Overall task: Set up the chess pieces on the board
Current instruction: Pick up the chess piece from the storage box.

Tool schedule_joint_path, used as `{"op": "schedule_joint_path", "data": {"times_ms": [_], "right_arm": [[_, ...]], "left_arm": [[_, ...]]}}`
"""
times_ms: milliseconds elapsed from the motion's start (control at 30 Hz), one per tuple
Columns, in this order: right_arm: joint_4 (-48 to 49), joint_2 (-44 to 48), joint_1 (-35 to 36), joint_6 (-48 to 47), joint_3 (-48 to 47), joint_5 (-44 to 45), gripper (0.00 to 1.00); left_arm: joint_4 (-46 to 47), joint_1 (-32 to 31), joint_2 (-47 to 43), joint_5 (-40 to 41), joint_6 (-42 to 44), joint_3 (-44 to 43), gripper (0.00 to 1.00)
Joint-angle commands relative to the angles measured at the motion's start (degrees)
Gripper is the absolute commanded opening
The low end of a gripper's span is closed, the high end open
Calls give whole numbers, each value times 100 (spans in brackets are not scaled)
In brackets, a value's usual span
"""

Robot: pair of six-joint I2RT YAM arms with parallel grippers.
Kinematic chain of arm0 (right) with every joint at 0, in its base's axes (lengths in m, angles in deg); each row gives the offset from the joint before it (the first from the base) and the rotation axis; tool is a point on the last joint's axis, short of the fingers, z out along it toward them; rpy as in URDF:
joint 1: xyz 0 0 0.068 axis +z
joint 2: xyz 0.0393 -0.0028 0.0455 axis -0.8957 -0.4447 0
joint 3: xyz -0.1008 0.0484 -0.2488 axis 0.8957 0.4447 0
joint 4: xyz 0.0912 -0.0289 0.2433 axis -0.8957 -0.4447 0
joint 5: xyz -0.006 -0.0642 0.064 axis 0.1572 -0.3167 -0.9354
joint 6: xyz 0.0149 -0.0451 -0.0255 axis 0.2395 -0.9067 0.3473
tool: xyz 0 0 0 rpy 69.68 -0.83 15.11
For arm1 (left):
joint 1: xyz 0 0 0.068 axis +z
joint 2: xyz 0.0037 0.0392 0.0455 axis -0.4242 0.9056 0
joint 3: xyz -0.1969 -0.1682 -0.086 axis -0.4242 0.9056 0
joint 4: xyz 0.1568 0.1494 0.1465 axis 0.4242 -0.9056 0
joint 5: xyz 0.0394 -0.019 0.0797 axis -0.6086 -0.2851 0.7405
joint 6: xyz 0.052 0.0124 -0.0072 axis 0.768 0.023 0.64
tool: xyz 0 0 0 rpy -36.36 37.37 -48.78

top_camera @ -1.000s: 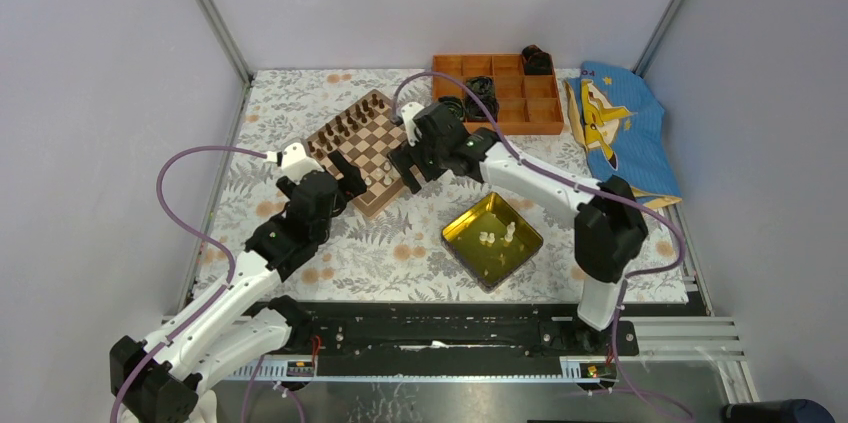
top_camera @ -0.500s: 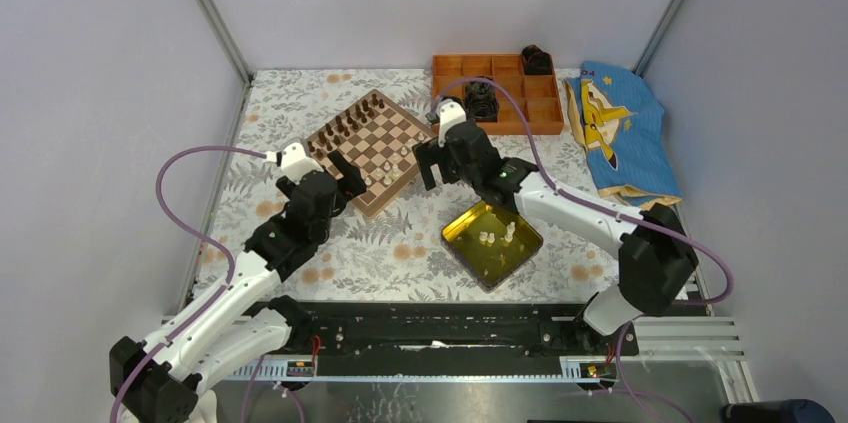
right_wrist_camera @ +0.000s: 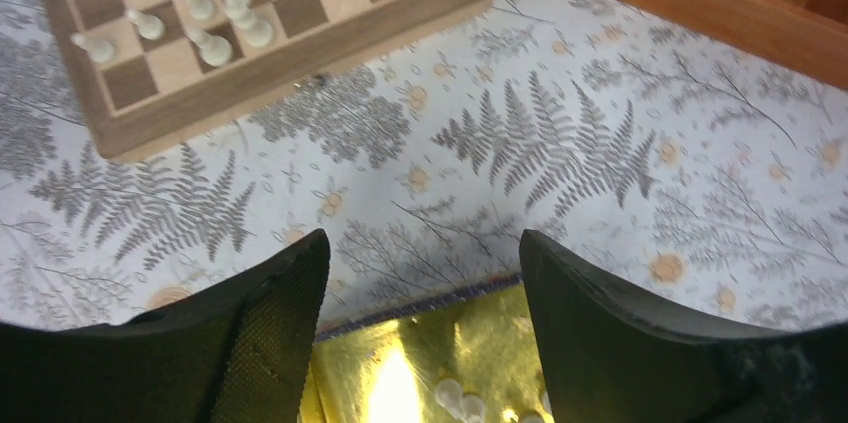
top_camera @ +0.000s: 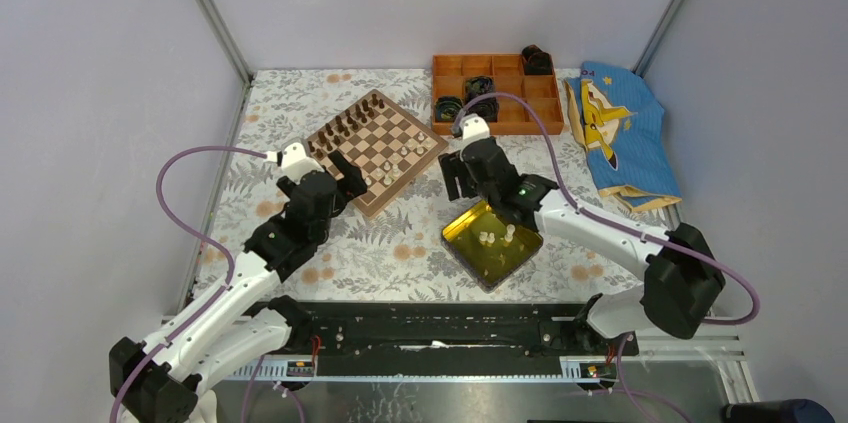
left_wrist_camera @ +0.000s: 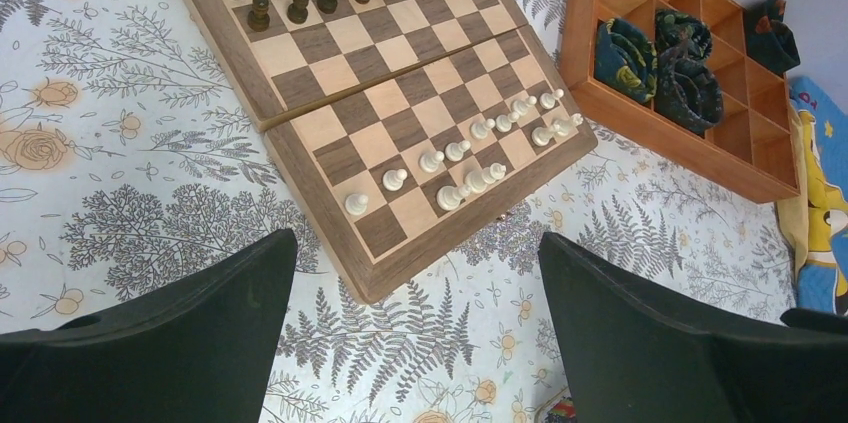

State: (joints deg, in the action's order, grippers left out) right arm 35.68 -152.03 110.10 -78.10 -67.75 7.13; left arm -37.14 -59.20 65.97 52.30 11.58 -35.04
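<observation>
Jaws spread (left gripper [left_wrist_camera: 417, 240], right gripper [right_wrist_camera: 422, 239])

Swung the right gripper [right_wrist_camera: 420, 239] back off the board [top_camera: 378, 140] to the tray's [top_camera: 520, 246] far corner, open, apparently empty; shifted elbow [top_camera: 682, 281] right and nearer.

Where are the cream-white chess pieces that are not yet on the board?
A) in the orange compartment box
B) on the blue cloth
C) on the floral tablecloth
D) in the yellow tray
D: a few cream-white chess pieces lie in the yellow tray in the top view.
</observation>
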Motion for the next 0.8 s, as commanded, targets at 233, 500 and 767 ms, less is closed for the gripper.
{"op": "schedule_joint_path", "data": {"times_ms": [233, 500, 767], "right_arm": [[-343, 1222, 43, 1255, 1231, 1614, 72], [-596, 1454, 40, 2258, 1826, 1944, 73], [-791, 1485, 43, 2623, 1972, 1948, 70]], "left_arm": [[259, -42, -34, -128, -39, 33, 99], [253, -43, -94, -191, -40, 57, 99], [252, -41, -129, -218, -45, 74, 99]]}}
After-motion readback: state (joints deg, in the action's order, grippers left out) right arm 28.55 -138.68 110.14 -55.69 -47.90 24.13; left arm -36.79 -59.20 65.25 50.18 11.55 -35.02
